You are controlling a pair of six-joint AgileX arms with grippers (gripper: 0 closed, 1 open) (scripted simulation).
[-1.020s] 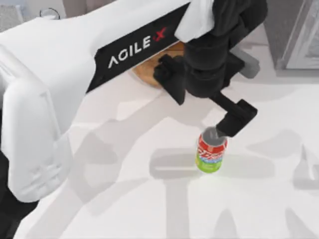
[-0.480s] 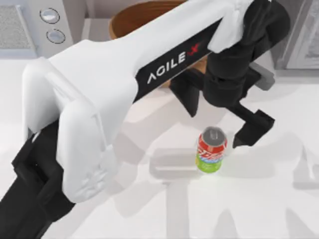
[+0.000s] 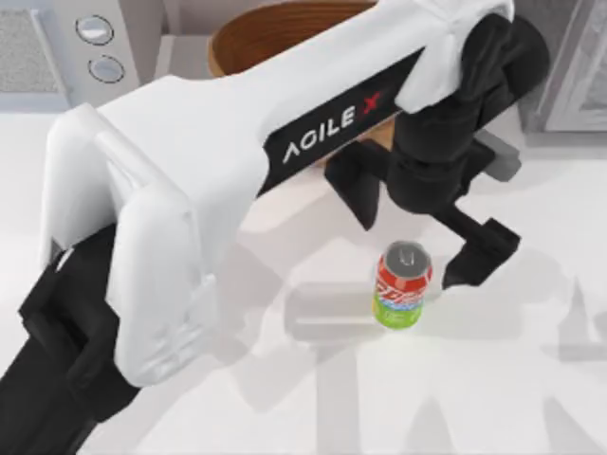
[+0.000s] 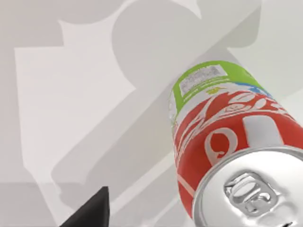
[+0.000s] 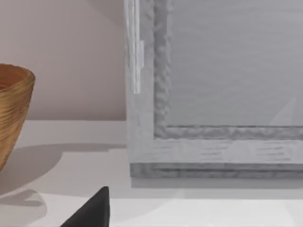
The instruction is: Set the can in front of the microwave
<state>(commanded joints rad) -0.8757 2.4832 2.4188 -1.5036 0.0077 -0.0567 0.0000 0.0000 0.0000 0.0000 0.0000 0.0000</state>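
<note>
You are looking down on a pale white surface [image 3: 531,398] crossed by grey arm shadows, with appliances along its far edge. The microwave [image 3: 57,47], light grey with two round knobs, sits at the far left corner. A woven wooden basket [image 3: 275,28] stands beside it, and a darker grey box [image 3: 569,66] fills the far right corner; the right wrist view faces that box and the basket's side, so your right arm looks parked near there, and I cannot tell how its gripper stands.

The can [image 3: 403,284] stands upright, right of centre and well apart from the microwave, so the task is not yet done. Your left arm reaches across from the near left, and the left gripper [image 3: 422,223] hangs above and just behind the can. Its fingers are spread apart: one dark finger [image 3: 479,251] sits just beside the can's right side, the other [image 3: 346,180] well off to the can's far left. Neither clearly touches it. That wide stance suits a side grasp, I judge: you would lower and centre the gripper round the red label before closing, then carry the can left.
</note>
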